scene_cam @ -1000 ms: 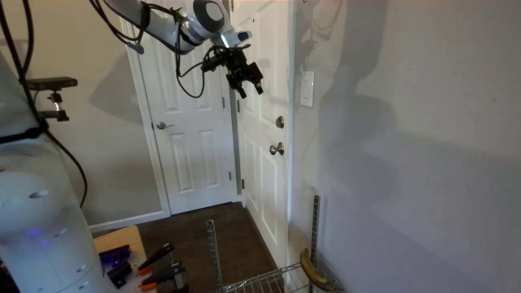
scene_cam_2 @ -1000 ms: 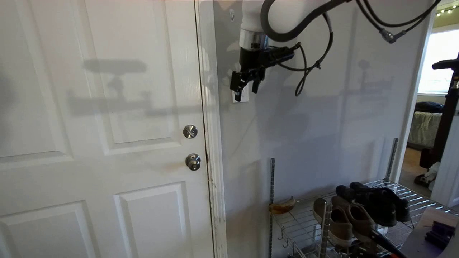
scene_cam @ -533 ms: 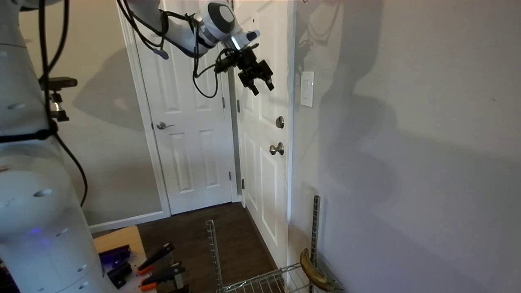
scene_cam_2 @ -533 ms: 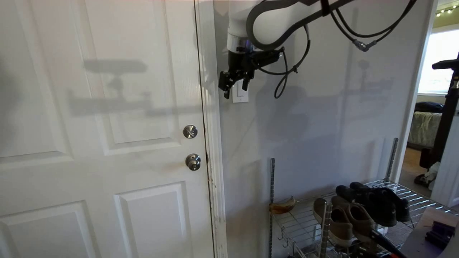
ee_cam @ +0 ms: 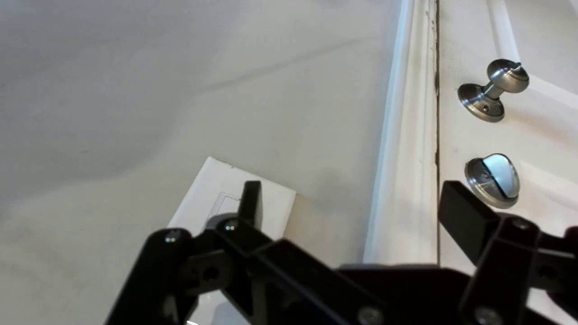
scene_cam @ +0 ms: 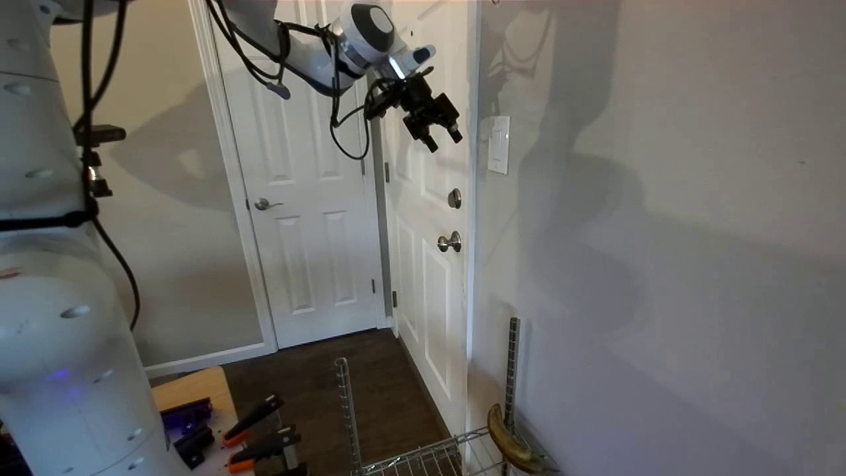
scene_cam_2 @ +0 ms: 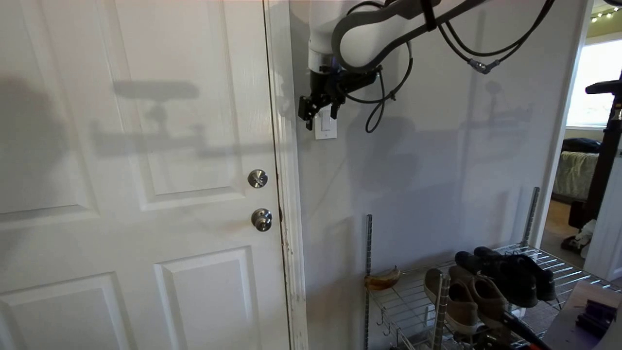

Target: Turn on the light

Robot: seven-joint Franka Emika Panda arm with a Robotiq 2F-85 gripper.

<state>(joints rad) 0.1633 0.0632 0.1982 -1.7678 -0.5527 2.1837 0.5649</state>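
Observation:
The light switch is a white upright wall plate with a rocker (scene_cam: pixel 499 145), right of the door frame. It also shows in an exterior view (scene_cam_2: pixel 326 132) and, tilted, in the wrist view (ee_cam: pixel 230 180). No lamp is in view. My gripper (scene_cam: pixel 443 141) is open and empty, fingers pointing downward. In that view it is left of the plate, in front of the white door. In an exterior view the gripper (scene_cam_2: pixel 321 122) overlaps the plate's upper left part. In the wrist view the gripper (ee_cam: pixel 354 194) has its left finger (ee_cam: pixel 249 203) across the plate; contact cannot be told.
A round metallic doorknob (scene_cam_2: pixel 262 219) and a deadbolt (scene_cam_2: pixel 257 178) are on the white door. Door trim (ee_cam: pixel 402 180) runs between plate and door. Below stands a wire rack (scene_cam_2: pixel 408 301) with a banana (scene_cam_2: pixel 382 280) and shoes (scene_cam_2: pixel 461 304). Clamps (scene_cam: pixel 264 446) lie beside the robot base.
The gripper has moved right and slightly up, nearer the plate, in an exterior view. In an exterior view it shifted left, then barely moved, uncovering more of the plate. The fingers stayed open.

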